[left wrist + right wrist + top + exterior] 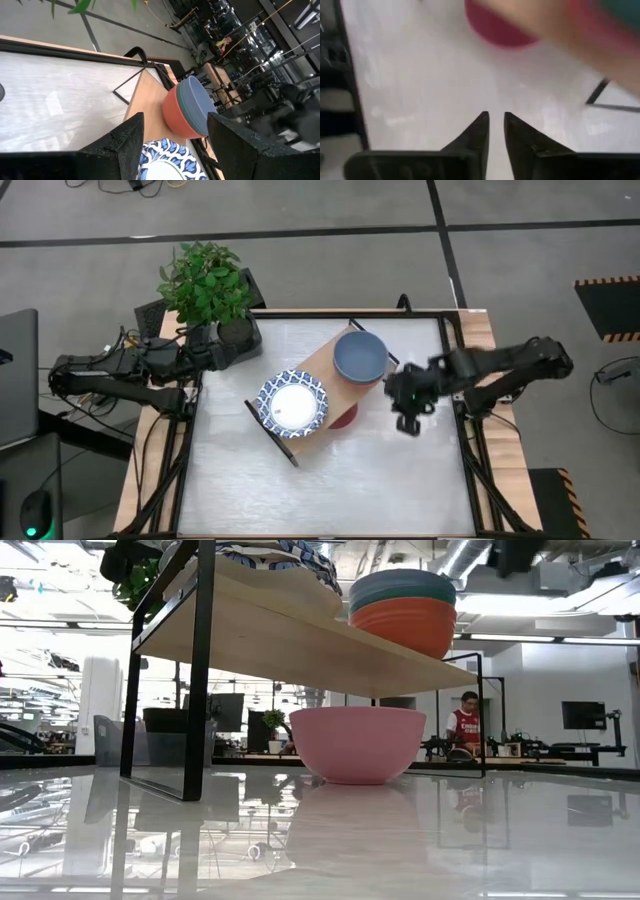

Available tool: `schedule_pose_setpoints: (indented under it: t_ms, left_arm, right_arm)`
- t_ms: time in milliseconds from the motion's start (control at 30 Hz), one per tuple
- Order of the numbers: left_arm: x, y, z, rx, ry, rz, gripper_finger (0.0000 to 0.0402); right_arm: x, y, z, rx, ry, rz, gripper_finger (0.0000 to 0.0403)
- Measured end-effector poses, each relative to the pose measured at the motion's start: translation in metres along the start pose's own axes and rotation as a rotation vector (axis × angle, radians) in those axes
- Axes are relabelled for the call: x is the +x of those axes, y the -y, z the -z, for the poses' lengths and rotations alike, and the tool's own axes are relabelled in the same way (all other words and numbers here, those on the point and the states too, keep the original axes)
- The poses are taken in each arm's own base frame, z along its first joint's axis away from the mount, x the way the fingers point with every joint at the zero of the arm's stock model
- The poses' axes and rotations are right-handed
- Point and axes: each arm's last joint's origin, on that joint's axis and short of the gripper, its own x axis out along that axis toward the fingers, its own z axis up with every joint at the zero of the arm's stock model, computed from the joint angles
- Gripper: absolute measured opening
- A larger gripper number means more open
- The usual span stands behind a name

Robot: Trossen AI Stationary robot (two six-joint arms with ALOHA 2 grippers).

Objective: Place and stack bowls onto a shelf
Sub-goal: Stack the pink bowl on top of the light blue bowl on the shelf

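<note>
The shelf (pixel 318 358) stands slantwise in the middle of the table. On its board (pixel 300 640) sit a stack of white bowls with blue-patterned rims (pixel 292 404) and a stack of a red bowl with green and blue bowls nested in it (pixel 405 610), which shows blue from above (pixel 360 356). A pink bowl (pixel 357 743) stands on the table under the board. My right gripper (pixel 406 408) is shut and empty, above the table to the right of the shelf. My left gripper (pixel 222 352) is open and empty beside the plant pot, left of the shelf.
A dark pot with a green plant (pixel 205 290) stands at the table's far left corner, next to my left gripper. The table's near half (pixel 320 490) is bare white surface. A person (pixel 463 725) shows in the room beyond the table.
</note>
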Motion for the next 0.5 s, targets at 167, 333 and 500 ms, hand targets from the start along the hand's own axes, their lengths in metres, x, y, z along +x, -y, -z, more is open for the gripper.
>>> schedule_pose_setpoints:
  t_ms: [167,333,500]
  left_arm:
    - [0.0,0.0,0.0,0.015,0.002,-0.001,0.0201]
    - [0.0,0.0,0.0,0.03,0.002,-0.001,0.0201]
    - [0.0,0.0,0.0,0.031,0.001,-0.003,0.0201]
  right_arm:
    - [0.04,-0.014,0.022,-0.183,-0.026,-0.004,0.0141]
    - [0.071,-0.022,0.027,-0.449,0.051,0.028,0.0205]
    - [0.095,-0.026,0.016,-0.629,0.091,0.07,0.0238]
